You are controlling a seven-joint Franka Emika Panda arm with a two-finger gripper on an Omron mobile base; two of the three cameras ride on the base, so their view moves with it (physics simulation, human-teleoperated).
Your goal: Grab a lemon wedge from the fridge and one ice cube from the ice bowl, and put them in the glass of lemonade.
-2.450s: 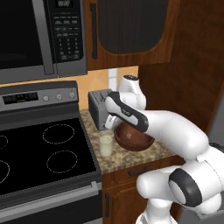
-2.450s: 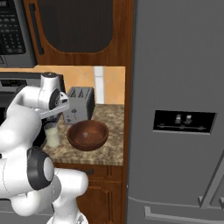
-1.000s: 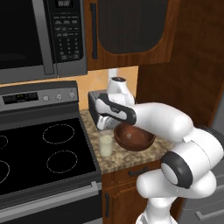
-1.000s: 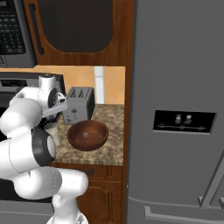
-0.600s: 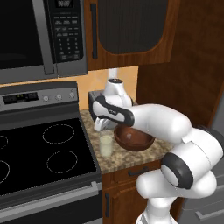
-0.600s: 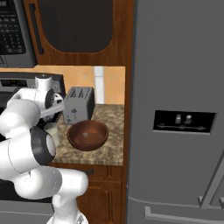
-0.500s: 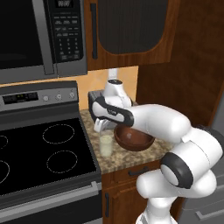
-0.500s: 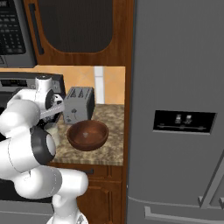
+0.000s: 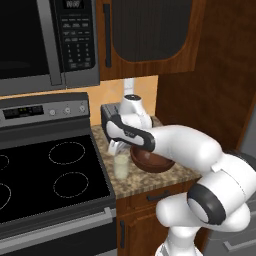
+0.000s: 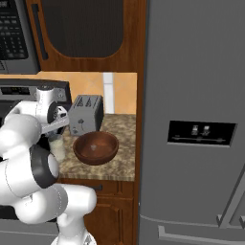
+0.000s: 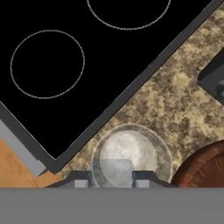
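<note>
A narrow speckled surface (image 10: pixel 117 129) sits wedged between the black stove (image 9: pixel 45 175) and the tall grey fridge (image 10: pixel 191 119). At its back edge stands a grey toaster (image 10: pixel 86 115), with a microwave (image 9: pixel 45 40) hanging over the stove. The ice bowl (image 10: pixel 95 147) rests at the middle of the surface, toward the front edge. The glass of lemonade (image 9: pixel 121 165) stands just beside the bowl, near the surface's stove-side edge and front corner. The white arm curves over the bowl and hides its far rim from the left. The pincer (image 11: pixel 111 178) hangs right above the glass, pointing down into its mouth, fingers (image 11: pixel 78 179) partly parted over the rim. A small pale block lies between them, over the drink; whether they grip it I cannot tell.
</note>
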